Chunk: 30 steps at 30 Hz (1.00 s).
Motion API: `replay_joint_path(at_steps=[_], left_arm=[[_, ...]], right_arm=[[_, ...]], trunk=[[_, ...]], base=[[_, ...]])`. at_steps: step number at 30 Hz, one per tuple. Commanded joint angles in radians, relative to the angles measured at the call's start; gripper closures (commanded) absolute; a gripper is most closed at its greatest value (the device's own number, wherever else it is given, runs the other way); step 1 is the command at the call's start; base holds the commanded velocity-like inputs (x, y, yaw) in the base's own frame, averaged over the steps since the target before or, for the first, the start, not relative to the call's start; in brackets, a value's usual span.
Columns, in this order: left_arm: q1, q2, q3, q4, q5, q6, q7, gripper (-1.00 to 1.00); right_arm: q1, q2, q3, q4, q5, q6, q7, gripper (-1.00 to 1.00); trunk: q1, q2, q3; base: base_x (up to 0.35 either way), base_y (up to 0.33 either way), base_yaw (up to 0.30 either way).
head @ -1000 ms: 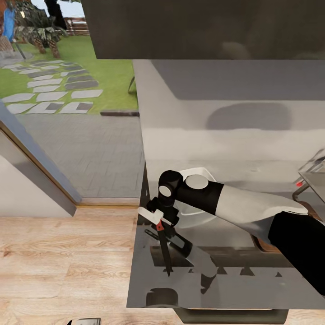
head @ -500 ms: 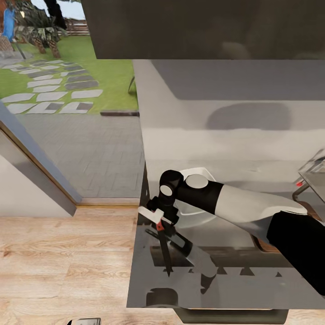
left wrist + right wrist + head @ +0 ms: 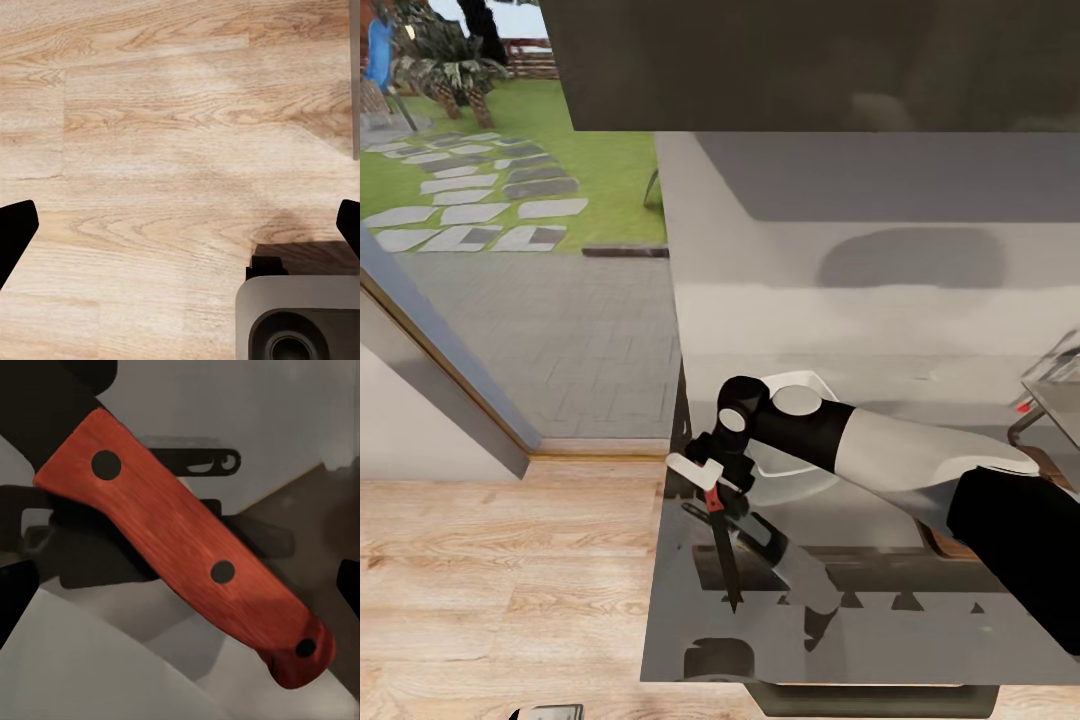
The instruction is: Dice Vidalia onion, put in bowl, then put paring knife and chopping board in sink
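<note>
The counter, a long glossy grey slab, fills the right of the head view, and its mirror finish doubles whatever hangs over it, so the dark shapes near its front edge read as reflections of the arm and not as separate things. At the far right edge a corner of the steel sink shows, with a small red mark beside it that I take for the tap knob, not the knife. A sliver of brown just under the right forearm may be the chopping board; too little shows to be sure.

The right arm reaches across the counter toward its left end, and its forearm covers most of the white bowl, whose pale rim shows above and below the wrist. That reach puts the open gripper above the knife, which lies at the bowl end of the counter; no onion pieces can be made out.

The right gripper is open above the paring knife's red riveted handle, which lies slantwise across the right wrist view; in the head view the dark blade lies on the counter, pointing to its front edge.

The left gripper hangs spread wide over the wooden floor beside the robot's base, holding nothing and out of the way.
</note>
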Motion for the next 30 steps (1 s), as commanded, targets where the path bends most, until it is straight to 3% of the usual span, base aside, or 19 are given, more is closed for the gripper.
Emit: replay_joint_path(at_steps=[1, 28, 29, 30], left_arm=[[-0.001, -0.001, -0.009, 0.003, 0.005, -0.005, 0.003, -1.00], [-0.001, -0.001, -0.009, 0.003, 0.005, -0.005, 0.003, -1.00], [-0.001, -0.001, -0.009, 0.003, 0.005, -0.005, 0.003, -1.00], [-0.001, -0.001, -0.009, 0.003, 0.005, -0.005, 0.003, -1.00]], right_arm=[[-0.001, 0.000, 0.001, 0.002, 0.006, -0.013, -0.003, -1.00], [-0.001, 0.012, 0.002, 0.015, -0.002, -0.027, -0.026, -1.00], [-0.001, 0.012, 0.002, 0.015, -0.002, -0.027, -0.026, 1.00], [-0.001, 0.012, 0.002, 0.015, -0.002, -0.027, -0.027, 1.00]], trunk=[[0.001, -0.002, -0.002], [0.001, -0.002, -0.002], [0.001, -0.002, -0.002], [0.001, -0.002, -0.002]], base=[[0.000, 0.000, 0.000], [0.000, 0.000, 0.000], [0.000, 0.000, 0.000], [0.000, 0.000, 0.000]])
